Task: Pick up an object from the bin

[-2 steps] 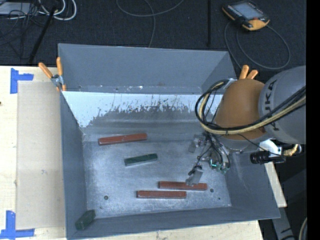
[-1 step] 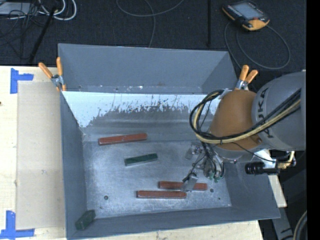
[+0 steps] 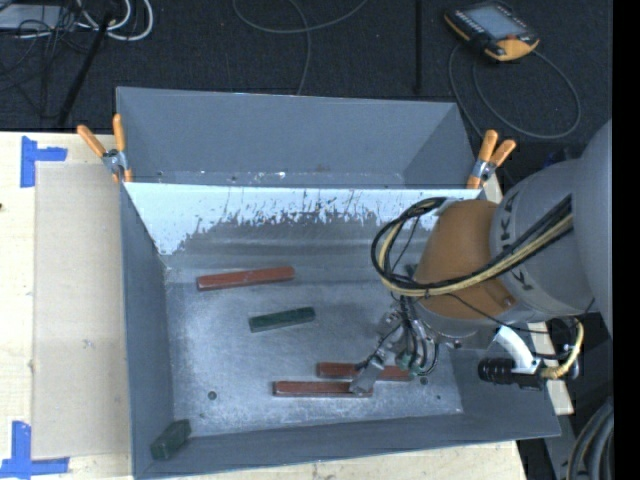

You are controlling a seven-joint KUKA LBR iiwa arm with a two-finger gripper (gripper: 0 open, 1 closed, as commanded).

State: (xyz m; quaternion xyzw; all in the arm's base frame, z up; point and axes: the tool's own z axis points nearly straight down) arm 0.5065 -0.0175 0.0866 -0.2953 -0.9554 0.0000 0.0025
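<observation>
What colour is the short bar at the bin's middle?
The short bar is dark green; the camera view shows it best.

Bars half hidden under the gripper

At the near right of the bin [image 3: 290, 148], the gripper [image 3: 372, 372] covers the middle of a short brown bar [image 3: 335, 369] and the tip of a longer brown bar [image 3: 305, 389]; whether it touches them cannot be told. The arm [image 3: 545, 258] is cut off at the right. A dark green lump [image 3: 170, 440] in the near left corner is too small to name.
</observation>
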